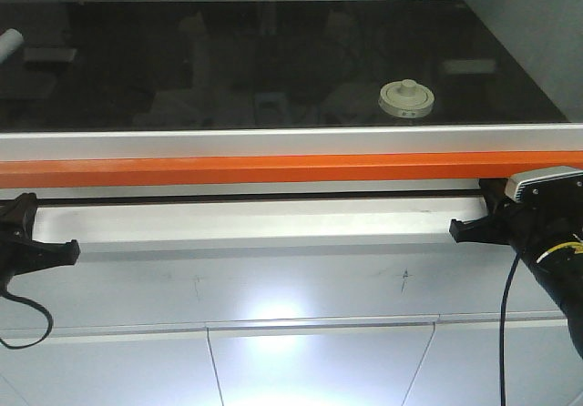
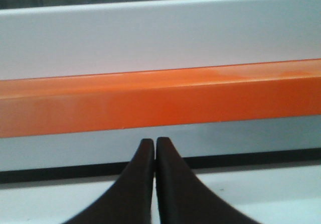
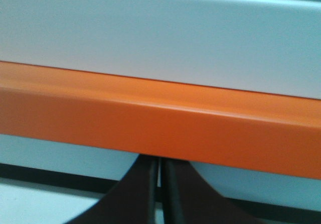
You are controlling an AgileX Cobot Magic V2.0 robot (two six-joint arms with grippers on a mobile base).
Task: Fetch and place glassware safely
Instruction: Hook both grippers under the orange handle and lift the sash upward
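The glassware [image 1: 407, 98], a squat clear jar with a cream-white knobbed lid, stands on the dark glossy tabletop [image 1: 228, 51], right of centre. Both arms hang low in front of the table's edge, well below and short of the jar. My left gripper [image 1: 71, 250] is at the far left, fingers pressed together with nothing between them, as its wrist view confirms [image 2: 154, 142]. My right gripper [image 1: 457, 230] is at the right, also shut and empty [image 3: 159, 161], its tips right under the orange strip. Neither wrist view shows the jar.
An orange strip [image 1: 273, 169] and a silver rail [image 1: 273, 140] run along the table's front edge, between the grippers and the tabletop. A white cylinder end [image 1: 9, 44] lies at the far left of the table. A white panel [image 1: 301, 360] sits below.
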